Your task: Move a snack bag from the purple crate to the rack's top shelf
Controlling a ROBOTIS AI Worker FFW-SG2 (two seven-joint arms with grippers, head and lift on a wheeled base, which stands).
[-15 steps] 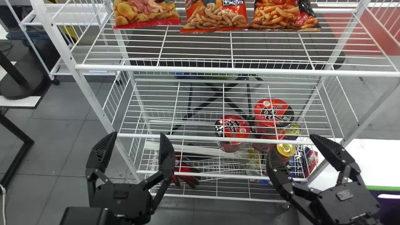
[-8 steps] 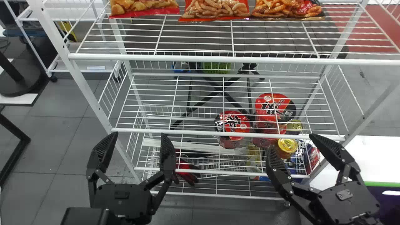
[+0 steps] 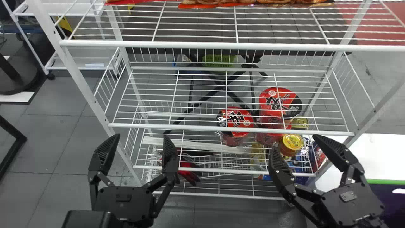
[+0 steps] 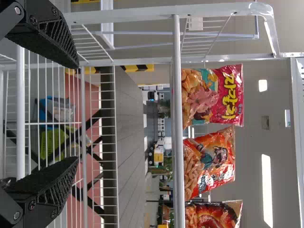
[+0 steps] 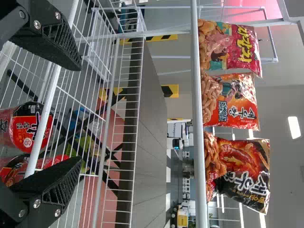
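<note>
In the head view my left gripper (image 3: 140, 138) stands open before the rack's left half, and my right gripper (image 3: 295, 142) is open before its right side. Both hold nothing. Three snack bags stand on the top shelf (image 3: 221, 45); their lower edges, like the middle bag (image 3: 202, 4), show at the head view's top. The left wrist view has its open gripper (image 4: 76, 113) and a red-and-pink bag (image 4: 213, 95). Beyond the open gripper (image 5: 78, 114) in the right wrist view are the orange bag (image 5: 232, 102) and dark bag (image 5: 244, 171). A purple, green-edged part, apparently the crate (image 3: 394, 204), lies at far right.
Red noodle cups (image 3: 235, 122) and a yellow-lidded can (image 3: 291, 142) sit on lower shelves, behind wire rails. Red-and-black gloves (image 3: 190, 174) lie lower left of them. The rack's white posts (image 3: 82, 85) flank the shelves; a white surface (image 3: 376, 158) is at right.
In the head view the top shelf and its bags have shifted toward the top edge, and the rack looks a little wider. Both grippers keep their places there, still open.
</note>
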